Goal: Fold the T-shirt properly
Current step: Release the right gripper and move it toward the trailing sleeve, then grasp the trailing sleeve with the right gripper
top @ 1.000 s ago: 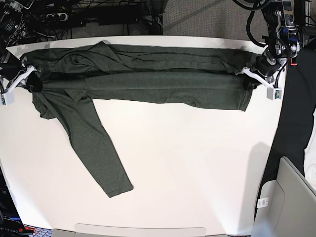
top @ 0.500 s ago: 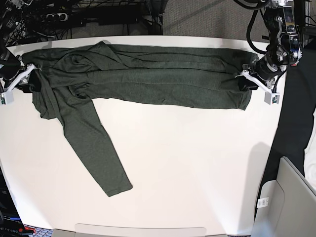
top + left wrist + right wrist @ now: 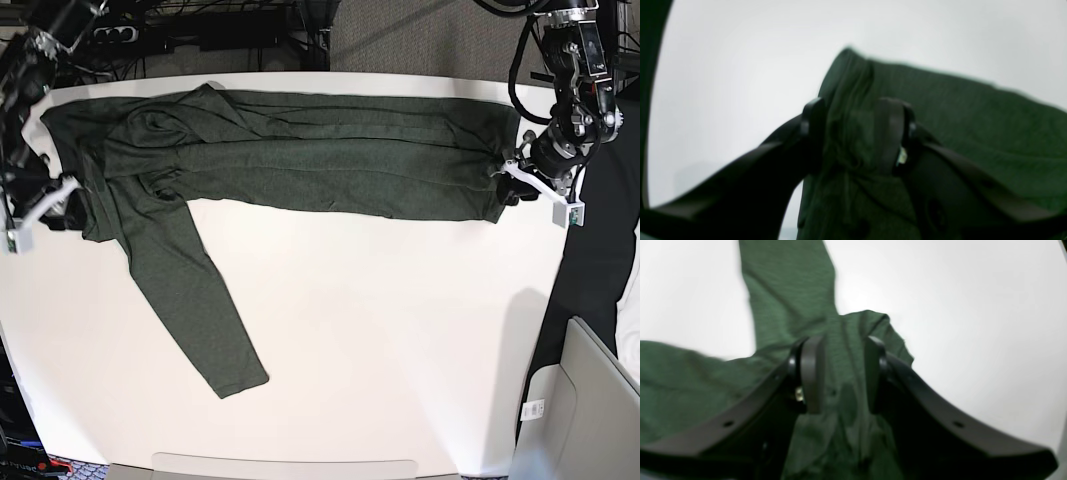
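Left claw [image 3: 858,133]: jaws spread, with nothing between the two pads; the shirt lies well below them.
Left claw, base view [image 3: 510,183]: sits at the shirt's end on that view's right, well above the table, clear of the fabric's corner.
Right claw [image 3: 840,373]: jaws parted, nothing between the pads; the cloth lies well below them, so no pinch is seen.
Right claw, base view [image 3: 62,205]: at the shirt's end on that view's left, just beside the fabric where the sleeve branches off.
Shirt [image 3: 300,160]: dark olive green, laid as a long folded band across the far part of the table, stretching almost edge to edge.
Sleeve [image 3: 190,300]: one long sleeve runs out from the band's left end in base view, slanting toward the near edge, flat, with its cuff well apart from the band.
Folds: lengthwise creases along the band; a rumpled bunch near its left end.
Table [image 3: 400,340]: white, bare across its near half.
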`<state>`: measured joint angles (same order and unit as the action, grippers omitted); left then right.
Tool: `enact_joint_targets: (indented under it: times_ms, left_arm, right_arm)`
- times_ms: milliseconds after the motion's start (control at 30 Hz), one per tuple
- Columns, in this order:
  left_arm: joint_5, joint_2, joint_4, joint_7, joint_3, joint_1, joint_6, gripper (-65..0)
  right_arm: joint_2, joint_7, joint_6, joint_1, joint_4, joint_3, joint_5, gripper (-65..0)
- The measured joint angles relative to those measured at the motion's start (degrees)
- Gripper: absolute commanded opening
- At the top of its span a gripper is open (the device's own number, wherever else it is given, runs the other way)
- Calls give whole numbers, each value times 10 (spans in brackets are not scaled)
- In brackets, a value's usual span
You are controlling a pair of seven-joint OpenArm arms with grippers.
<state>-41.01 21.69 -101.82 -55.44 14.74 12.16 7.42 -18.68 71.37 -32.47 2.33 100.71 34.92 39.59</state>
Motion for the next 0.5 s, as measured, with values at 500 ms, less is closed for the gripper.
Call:
enact_joint_targets:
  times_ms: [500]
  left_arm:
    - [1,1,-1,-4,0,-5,-1,-380]
  right_arm:
    - [85,-78,1,248,-217,-138,-275,-438]
